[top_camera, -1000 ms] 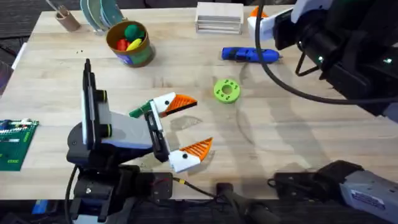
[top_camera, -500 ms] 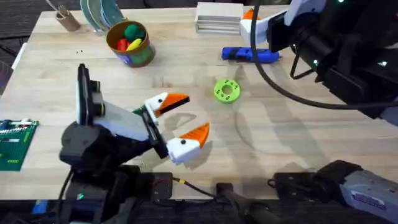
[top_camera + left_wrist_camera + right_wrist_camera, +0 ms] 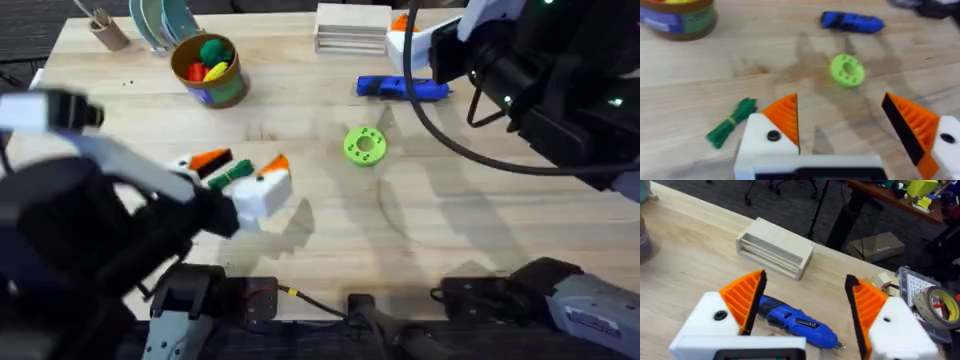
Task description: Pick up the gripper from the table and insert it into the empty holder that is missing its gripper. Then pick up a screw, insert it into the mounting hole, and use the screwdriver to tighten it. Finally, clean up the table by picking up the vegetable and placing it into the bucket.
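Note:
The vegetable (image 3: 232, 175), a small dark green bundle, lies on the table under my raised left gripper (image 3: 243, 163). In the left wrist view the vegetable (image 3: 731, 123) sits just outside one orange finger, and the left gripper (image 3: 845, 125) is open and empty. The blue screwdriver (image 3: 403, 88) lies at the back right, directly under my right gripper (image 3: 405, 35). In the right wrist view the right gripper (image 3: 802, 302) is open above the screwdriver (image 3: 797, 324). The bucket (image 3: 208, 70) stands at the back left with coloured toys inside. The loose gripper, empty holder and screw are out of view.
A lime-green disc with holes (image 3: 364, 145) lies mid-table. A pale wooden box (image 3: 352, 28) sits at the back edge behind the screwdriver. A brown cup with sticks (image 3: 105, 30) and stacked plates (image 3: 165, 20) stand at the back left. A green circuit board was at the left edge.
My left arm has risen close under the camera and swung left, carrying its open gripper back over the vegetable. The right arm shifted slightly left, then held still.

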